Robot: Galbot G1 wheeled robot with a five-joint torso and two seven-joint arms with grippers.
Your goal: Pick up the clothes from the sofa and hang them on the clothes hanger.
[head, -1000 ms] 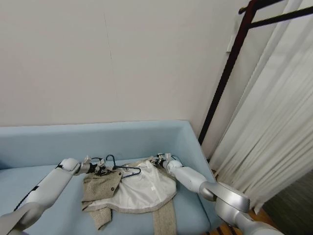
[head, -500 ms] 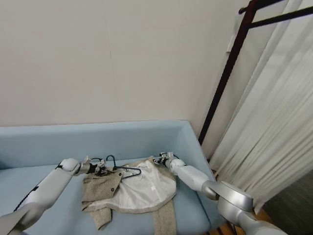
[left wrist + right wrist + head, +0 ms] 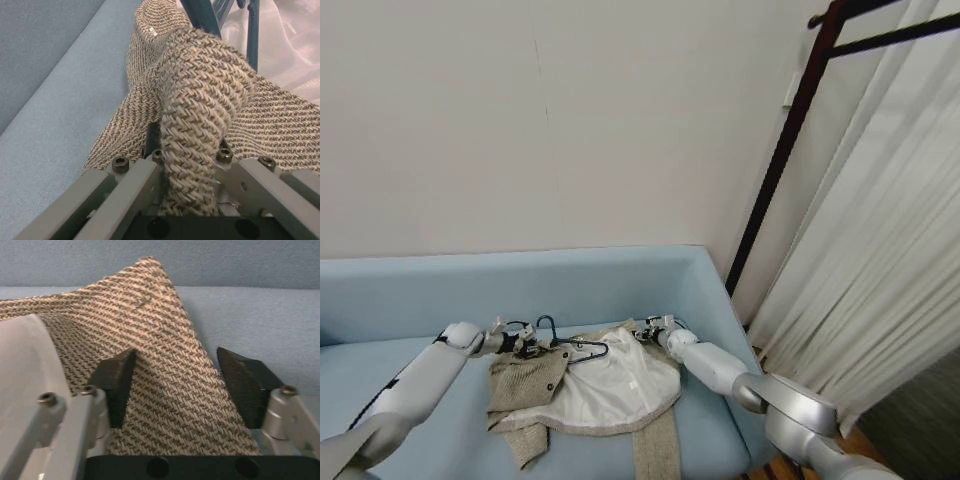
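A beige knit garment (image 3: 585,390) with a white lining lies spread on the blue sofa (image 3: 440,290), on a dark blue hanger (image 3: 575,347). My left gripper (image 3: 527,343) is at the garment's left shoulder, shut on a bunched fold of the knit fabric (image 3: 195,115), with the hanger bar (image 3: 252,35) just beyond. My right gripper (image 3: 647,328) is at the right shoulder. In the right wrist view its fingers (image 3: 117,382) stand open on either side of a raised ridge of knit fabric (image 3: 165,370).
A dark clothes rack (image 3: 790,130) stands to the right of the sofa, against the wall. White curtains (image 3: 880,260) hang at the far right. The sofa back (image 3: 520,275) rises just behind the garment.
My right gripper has come down slightly at the garment's right shoulder. The left gripper and the garment have stayed put.
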